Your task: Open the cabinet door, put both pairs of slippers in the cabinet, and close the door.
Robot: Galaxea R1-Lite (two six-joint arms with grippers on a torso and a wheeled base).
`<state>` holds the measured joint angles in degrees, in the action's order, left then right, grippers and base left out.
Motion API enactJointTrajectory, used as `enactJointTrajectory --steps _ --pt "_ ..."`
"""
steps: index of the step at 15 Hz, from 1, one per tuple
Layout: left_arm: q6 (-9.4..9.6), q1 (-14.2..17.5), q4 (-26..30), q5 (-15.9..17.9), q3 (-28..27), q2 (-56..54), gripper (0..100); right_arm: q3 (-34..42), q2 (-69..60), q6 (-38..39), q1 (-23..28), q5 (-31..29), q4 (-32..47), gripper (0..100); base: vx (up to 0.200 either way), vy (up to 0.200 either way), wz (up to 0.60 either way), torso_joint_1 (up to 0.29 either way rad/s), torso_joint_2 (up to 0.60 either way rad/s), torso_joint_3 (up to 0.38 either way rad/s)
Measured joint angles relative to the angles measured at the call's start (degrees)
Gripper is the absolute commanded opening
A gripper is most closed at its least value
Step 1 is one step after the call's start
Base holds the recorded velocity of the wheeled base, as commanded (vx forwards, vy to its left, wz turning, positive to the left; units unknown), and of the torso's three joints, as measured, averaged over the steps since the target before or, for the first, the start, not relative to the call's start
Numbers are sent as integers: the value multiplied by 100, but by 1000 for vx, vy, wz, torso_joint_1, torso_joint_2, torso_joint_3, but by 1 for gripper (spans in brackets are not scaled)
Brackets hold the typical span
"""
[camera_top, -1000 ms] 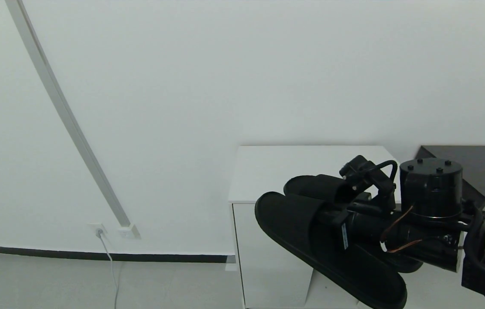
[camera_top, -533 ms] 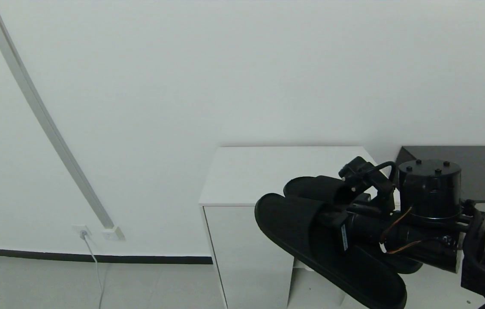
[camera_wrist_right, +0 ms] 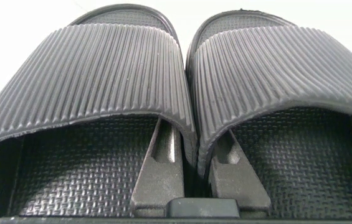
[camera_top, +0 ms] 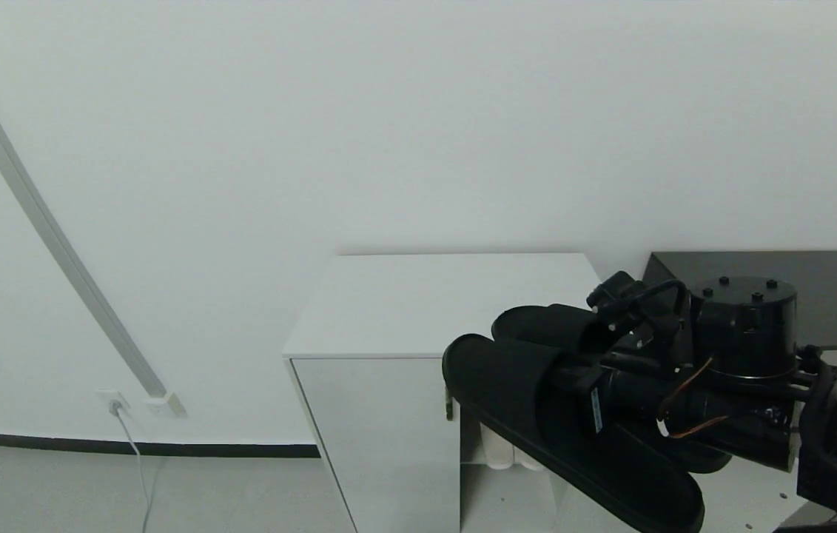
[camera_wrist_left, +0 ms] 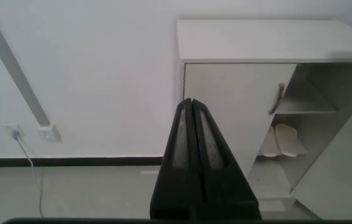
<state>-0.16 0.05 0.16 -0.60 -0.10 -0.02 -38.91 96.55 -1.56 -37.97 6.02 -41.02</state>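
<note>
In the lower right of the head view, the right gripper is clamping the black slippers side by side, one finger under each strap, in front of the white cabinet. The cabinet is standing open, with white slippers lying on a low shelf inside. The left gripper is pointing toward the cabinet, fingers pressed together.

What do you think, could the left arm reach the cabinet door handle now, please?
Likely yes: the left gripper, shut and empty, faces the handle of the closed left door with nothing between. The black slippers hang in the right gripper.
</note>
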Motion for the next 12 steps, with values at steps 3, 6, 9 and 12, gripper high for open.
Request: enactJointTrajectory --steps 3,6,9,12 --pt "2 -7 2 0 0 0 0 2 26 0 -17 7 2 0 0 0 0 0 0 0" --pt "2 -5 5 0 0 0 0 38 30 -7 -4 5 -2 0 0 0 0 0 0 0" --pt "2 -5 0 0 0 0 0 99 34 -183 24 -9 -11 0 0 0 -200 1 -1 -1" --pt "6 -5 0 0 -1 0 0 105 39 -185 9 5 -9 0 0 0 -400 -2 3 0"
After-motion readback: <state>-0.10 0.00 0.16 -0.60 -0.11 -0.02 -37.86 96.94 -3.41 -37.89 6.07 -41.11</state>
